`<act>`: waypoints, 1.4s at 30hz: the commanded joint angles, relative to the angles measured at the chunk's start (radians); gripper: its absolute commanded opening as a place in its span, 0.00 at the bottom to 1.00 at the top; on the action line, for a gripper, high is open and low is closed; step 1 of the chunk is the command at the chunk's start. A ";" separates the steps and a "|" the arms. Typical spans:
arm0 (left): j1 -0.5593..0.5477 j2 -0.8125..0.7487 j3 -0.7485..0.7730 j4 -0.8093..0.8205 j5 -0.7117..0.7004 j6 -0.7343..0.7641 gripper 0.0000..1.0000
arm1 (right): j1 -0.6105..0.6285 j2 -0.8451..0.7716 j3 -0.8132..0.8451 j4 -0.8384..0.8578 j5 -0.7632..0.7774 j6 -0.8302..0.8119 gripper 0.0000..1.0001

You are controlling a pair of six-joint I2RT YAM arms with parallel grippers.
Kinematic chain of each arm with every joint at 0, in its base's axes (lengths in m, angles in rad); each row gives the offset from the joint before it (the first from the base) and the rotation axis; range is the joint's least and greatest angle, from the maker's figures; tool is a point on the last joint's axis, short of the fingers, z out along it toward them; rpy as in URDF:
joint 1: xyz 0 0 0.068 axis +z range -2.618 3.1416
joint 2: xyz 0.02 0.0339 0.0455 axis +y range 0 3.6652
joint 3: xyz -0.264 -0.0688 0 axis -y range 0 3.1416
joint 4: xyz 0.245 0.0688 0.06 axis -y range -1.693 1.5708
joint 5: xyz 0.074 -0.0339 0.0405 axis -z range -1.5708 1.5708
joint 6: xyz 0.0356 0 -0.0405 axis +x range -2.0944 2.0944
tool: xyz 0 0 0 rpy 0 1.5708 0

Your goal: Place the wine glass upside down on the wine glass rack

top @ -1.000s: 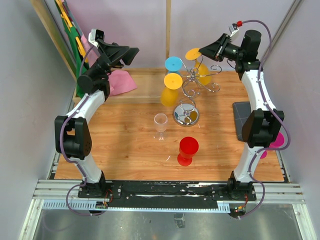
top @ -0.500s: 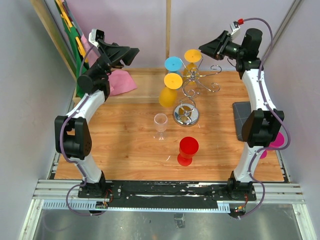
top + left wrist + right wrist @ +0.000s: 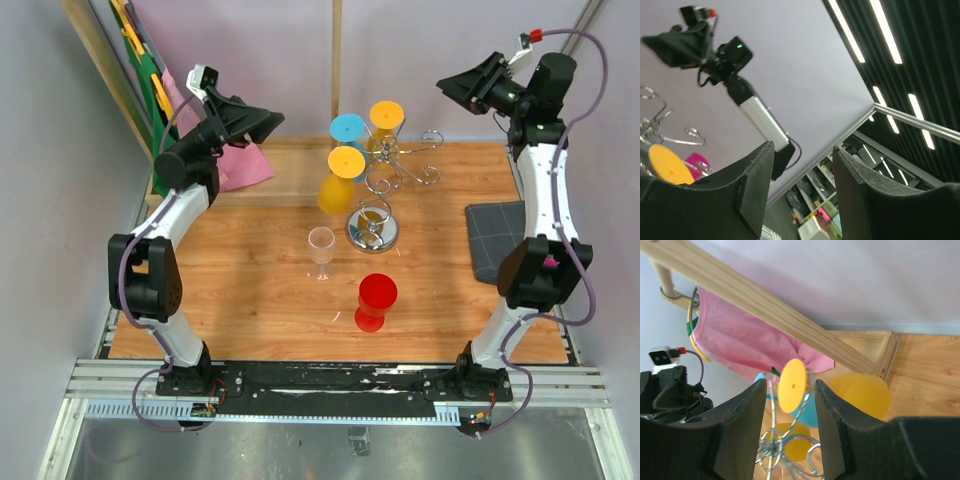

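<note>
left pincer (image 3: 802, 150) parted, empty, right pincer (image 3: 790, 385) parted, empty, rear orange glass (image 3: 386, 113) inverted on wine glass rack (image 3: 402, 166)

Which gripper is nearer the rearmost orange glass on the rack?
Right. The right gripper hovers just right of the orange glass, open; the left gripper is raised well to its left.

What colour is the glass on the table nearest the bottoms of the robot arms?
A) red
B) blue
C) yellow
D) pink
A: the red glass stands on the table nearest the arm bases, in front of the clear glass, while the blue glass hangs farther back on the wine glass rack.
</note>
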 commanded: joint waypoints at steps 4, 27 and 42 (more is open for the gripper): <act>0.010 -0.195 -0.130 -0.351 0.230 0.331 0.54 | -0.006 -0.258 -0.103 -0.004 0.042 -0.078 0.46; -0.279 -0.547 -0.170 -2.158 -0.558 1.637 0.49 | 0.006 -0.584 -0.465 0.070 0.057 -0.051 0.48; -0.515 -0.421 -0.178 -2.149 -0.890 1.559 0.49 | 0.005 -0.595 -0.491 0.093 0.051 -0.033 0.48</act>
